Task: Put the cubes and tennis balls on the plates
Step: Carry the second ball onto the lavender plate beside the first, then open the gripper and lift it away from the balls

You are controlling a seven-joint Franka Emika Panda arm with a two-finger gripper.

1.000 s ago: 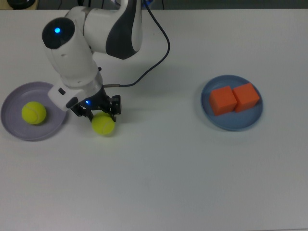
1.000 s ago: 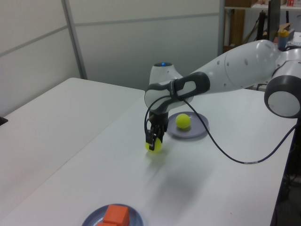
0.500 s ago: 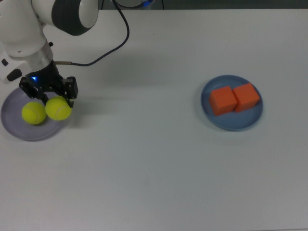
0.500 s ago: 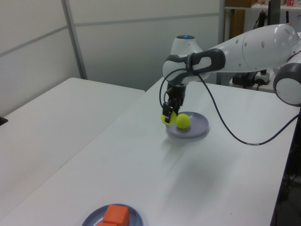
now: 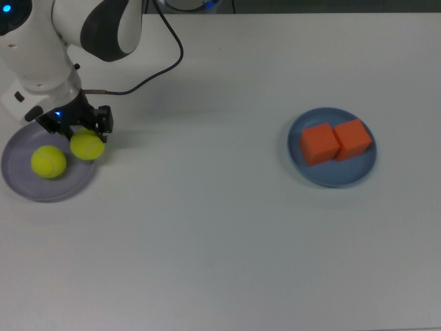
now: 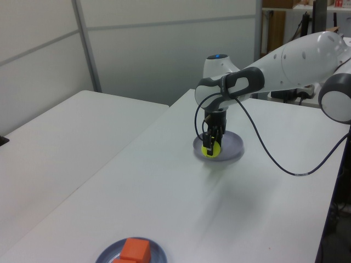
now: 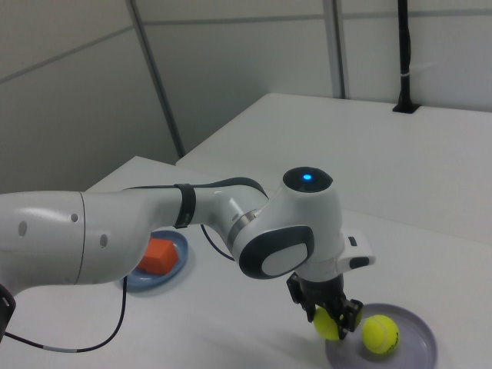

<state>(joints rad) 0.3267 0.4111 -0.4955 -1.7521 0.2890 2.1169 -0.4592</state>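
Observation:
My gripper (image 5: 81, 134) (image 6: 210, 143) (image 7: 329, 317) is shut on a yellow-green tennis ball (image 5: 87, 146) (image 6: 209, 150) (image 7: 326, 326), held low over the top view's right rim of the lavender plate (image 5: 21, 185) (image 6: 236, 146) (image 7: 415, 355). A second tennis ball (image 5: 48, 161) (image 7: 380, 334) lies in that plate, just to the top view's left of the held one; in the left view it is hidden behind the gripper. Two orange cubes (image 5: 319, 144) (image 5: 353, 138) (image 6: 135, 250) (image 7: 159, 255) sit side by side on the blue plate (image 5: 331, 176) (image 6: 157, 254) (image 7: 183, 262).
The white arm (image 5: 48, 48) reaches in from the top view's upper left, with a black cable (image 5: 172, 62) looping over the table behind it. In the left view a table edge and a gap run along the left.
The gripper has gone on with the ball towards the top view's left, close over the lavender plate's rim. The cubes and the other ball stayed put.

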